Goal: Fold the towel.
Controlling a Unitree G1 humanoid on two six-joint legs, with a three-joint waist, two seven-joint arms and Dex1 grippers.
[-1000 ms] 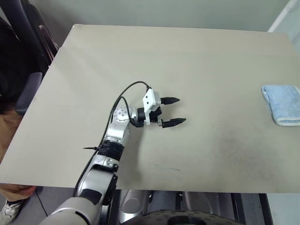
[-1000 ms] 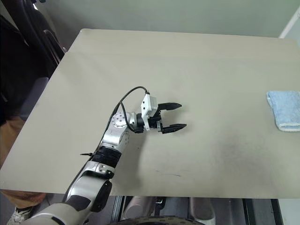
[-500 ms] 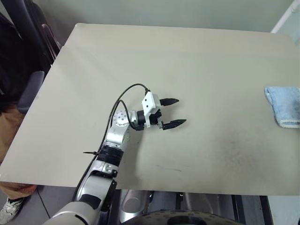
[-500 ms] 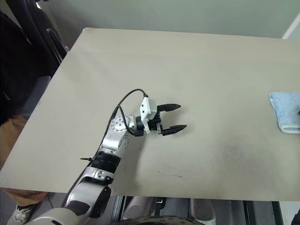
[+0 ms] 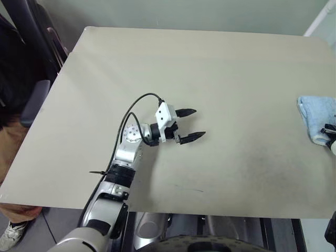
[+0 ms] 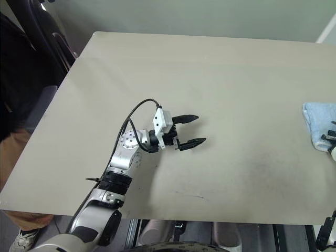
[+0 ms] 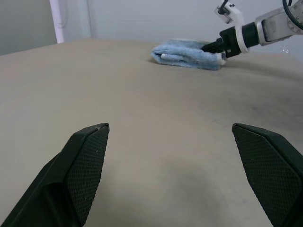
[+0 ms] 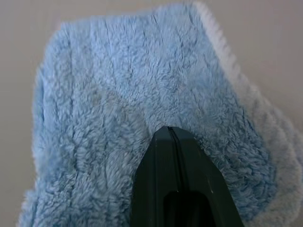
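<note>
The folded towel (image 5: 316,116) lies at the table's (image 5: 220,68) right edge; the right gripper (image 8: 173,137), fingers pressed together, touches it. The left gripper (image 5: 190,124) hovers spread over bare tabletop.

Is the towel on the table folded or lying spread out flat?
Folded. The towel sits as a thick, compact bundle with stacked layers along its edge, near the table's right side.

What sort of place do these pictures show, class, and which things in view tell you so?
Probably a lab or test room: one plain beige table against a bare wall, only a folded light blue towel on it, and a dark chair beside it.
</note>
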